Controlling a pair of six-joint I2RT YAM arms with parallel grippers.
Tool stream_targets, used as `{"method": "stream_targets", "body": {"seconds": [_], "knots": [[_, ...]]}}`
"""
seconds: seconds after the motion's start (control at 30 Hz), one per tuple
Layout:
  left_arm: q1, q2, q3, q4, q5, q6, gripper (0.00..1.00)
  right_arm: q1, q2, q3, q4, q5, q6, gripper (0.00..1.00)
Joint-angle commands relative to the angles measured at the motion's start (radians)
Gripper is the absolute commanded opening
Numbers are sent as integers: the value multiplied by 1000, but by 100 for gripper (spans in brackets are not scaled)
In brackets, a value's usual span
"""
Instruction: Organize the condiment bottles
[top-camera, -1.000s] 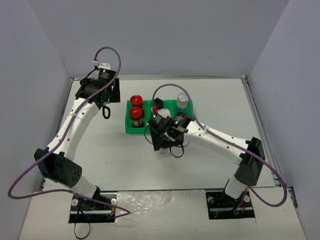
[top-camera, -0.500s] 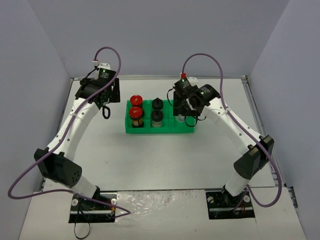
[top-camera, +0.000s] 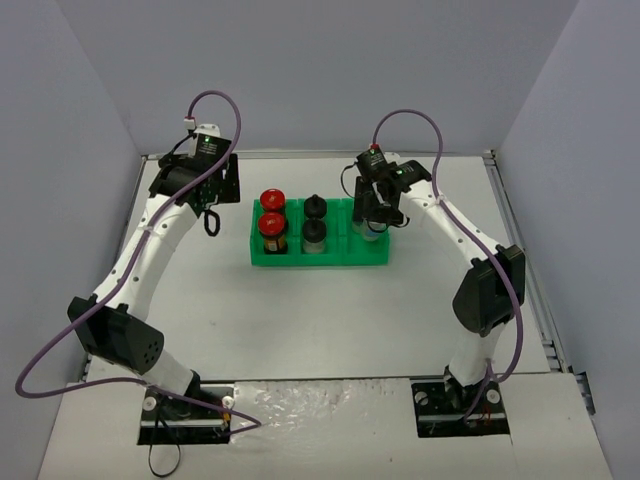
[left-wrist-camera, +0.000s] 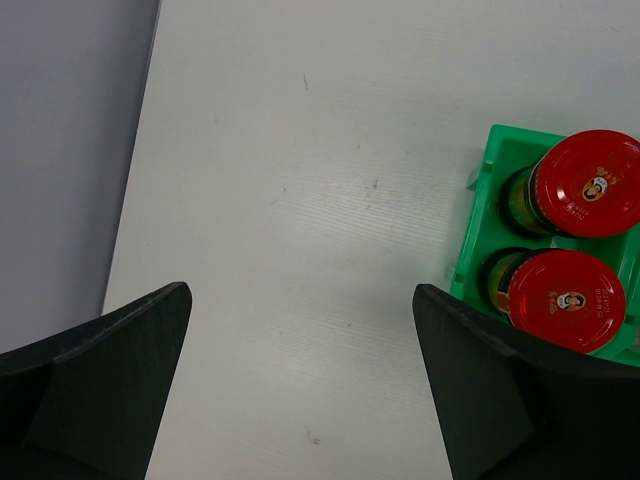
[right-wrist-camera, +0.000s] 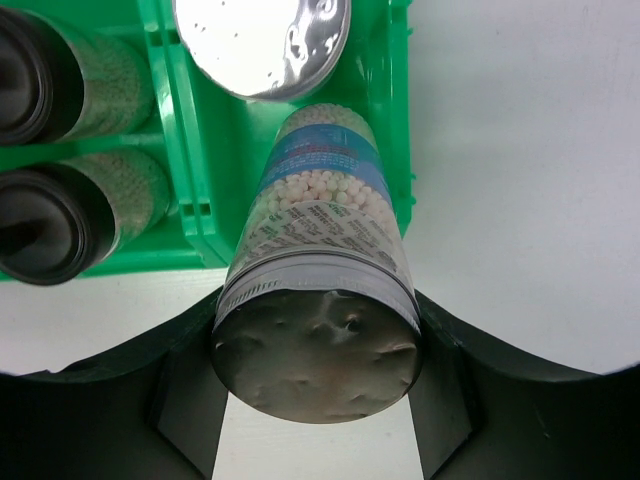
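Green plastic forms the three-compartment tray (top-camera: 318, 262) at the middle of our white table (top-camera: 300, 320). In its left compartment we see two jars with dark brown bodies, the far red-capped jar (top-camera: 272, 199) and the near red-capped jar (top-camera: 272, 226), one behind the other. The middle compartment holds the far black-capped jar (top-camera: 315, 207) and the near black-capped jar (top-camera: 314, 232), both pale-bodied and upright.

Our right gripper (right-wrist-camera: 318, 340) hangs over the right compartment. Its two dark fingers (right-wrist-camera: 190, 370) are clenched on either side of the near silver-capped jar (right-wrist-camera: 320, 230), pressing just under the dented foil-grey cap. That jar carries a bluish label, and small pale grains show through its clear wall. Its lower end reaches down inside the near half of the right compartment. We cannot tell whether it rests on the tray floor. Just beyond it, in the far half of the same compartment, stands the far silver-capped jar (right-wrist-camera: 265, 40), of which we see only the shiny lid.

Our left gripper (left-wrist-camera: 305, 400) hovers above bare table to the left of the tray. Its fingers are spread wide and hold nothing. In the left wrist view the two red caps sit at the right edge, well apart from it.
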Motion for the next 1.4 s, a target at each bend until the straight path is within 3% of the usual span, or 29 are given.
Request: {"method": "stream_targets", "body": {"seconds": [0.0,0.97,1.07,1.37], "knots": [[8,-33,75,9,-22,4,91,-6,9,6,77,-17,-22,0],[8,-15,63,15,-27,-1,91,-6,65,-109,157,-69,-31,1],[7,-15,62,14,-26,-1,91,-6,66,-115,157,-65,-31,11],[7,-14,61,16,-24,-3,91,-4,43,-133,155,-53,-29,55]]}}
